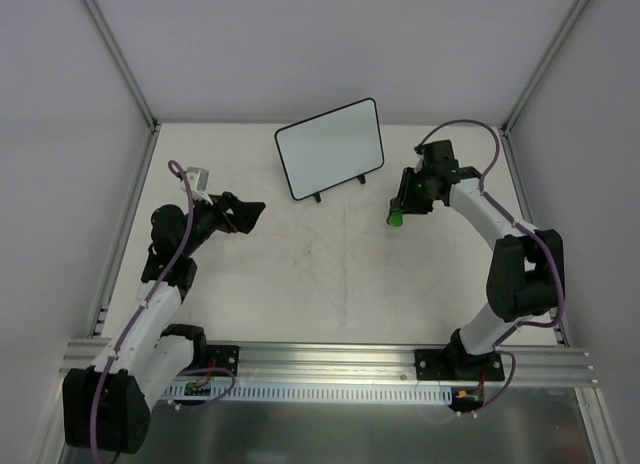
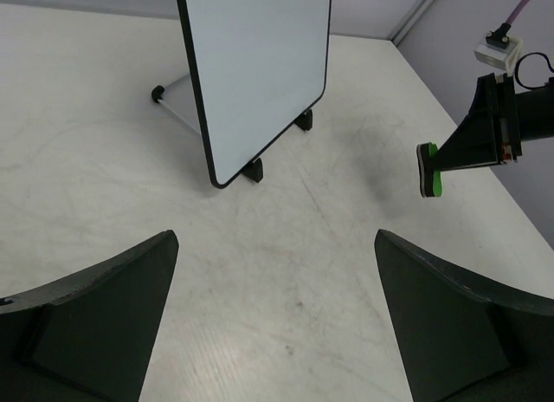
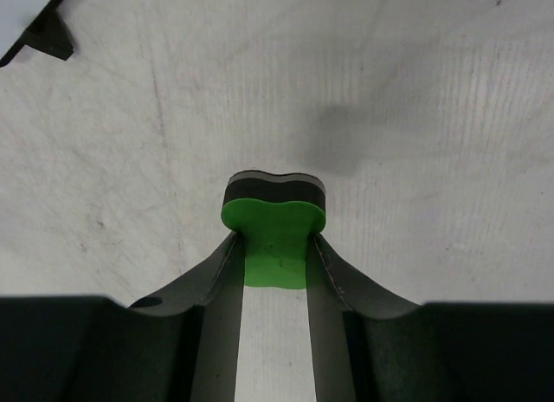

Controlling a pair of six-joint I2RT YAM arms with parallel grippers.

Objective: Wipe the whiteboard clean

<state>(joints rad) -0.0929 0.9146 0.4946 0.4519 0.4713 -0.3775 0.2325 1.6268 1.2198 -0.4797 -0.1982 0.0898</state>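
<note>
The whiteboard [image 1: 331,148], white with a thin black frame and two black feet, stands at the back middle of the table; its face shows no writing. It also shows in the left wrist view [image 2: 258,73]. My right gripper [image 1: 401,210] is to the right of the board and is shut on a green eraser with a dark felt layer [image 3: 274,224], held above the table. The eraser also shows in the left wrist view [image 2: 428,169]. My left gripper [image 1: 252,215] is open and empty, left of the board and in front of it; its fingers [image 2: 95,320] frame bare table.
The table top [image 1: 330,274] is white and scuffed, with grey walls and aluminium posts around it. A metal rail [image 1: 330,362] runs along the near edge, holding both arm bases. The board's wire back support [image 2: 177,107] reaches behind it.
</note>
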